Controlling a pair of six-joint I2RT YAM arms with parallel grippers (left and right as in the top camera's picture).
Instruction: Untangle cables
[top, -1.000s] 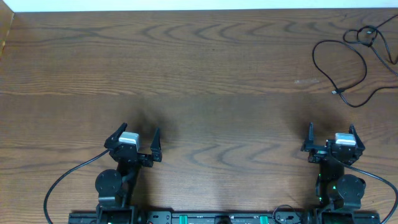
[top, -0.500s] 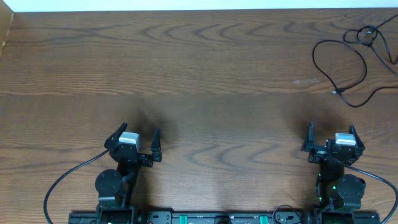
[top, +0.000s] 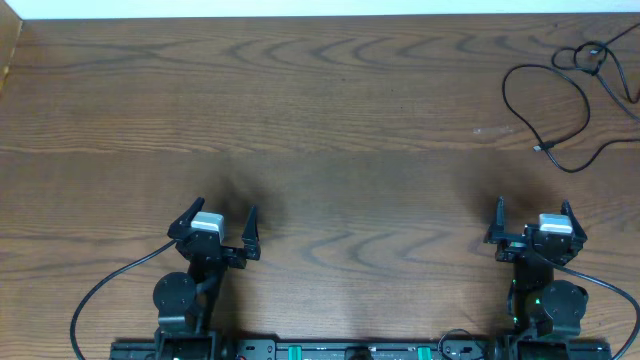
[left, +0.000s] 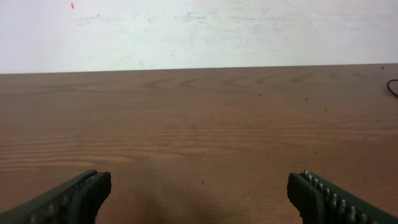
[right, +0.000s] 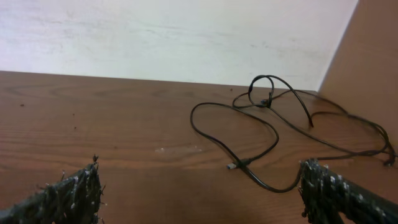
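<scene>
Two arms sit at the near edge of a wide brown wood-grain table (top: 320, 120), one toward each end, and most of its surface is bare grain. A pale wall (left: 199, 31) rises behind the table's far edge, and in the right wrist view a brown panel (right: 367, 50) stands at the right side.

The left arm rests low, with a thick black wire (top: 100, 290) curving out from beside its gripper. The left gripper (top: 226, 210) is spread wide with nothing between its jaws; in the left wrist view its two dark fingers (left: 74, 196) sit at the bottom corners with only table between them. The right gripper (top: 532, 208) is likewise spread wide and holds nothing, and its ridged fingers (right: 336, 186) frame the bottom of its own view.

The cables (top: 590, 52) lie in the far right corner of the table, well apart from both grippers and nearer the right arm. They are thin and dark; I cannot tell how many there are. At the far end they cross in a small tangle (right: 264, 99). From there one wide loop sweeps left and back toward the arms, and other strands trail off toward the right edge. The loop ends in a small plug (right: 231, 166) lying flat on the wood, its tip pointing left.
</scene>
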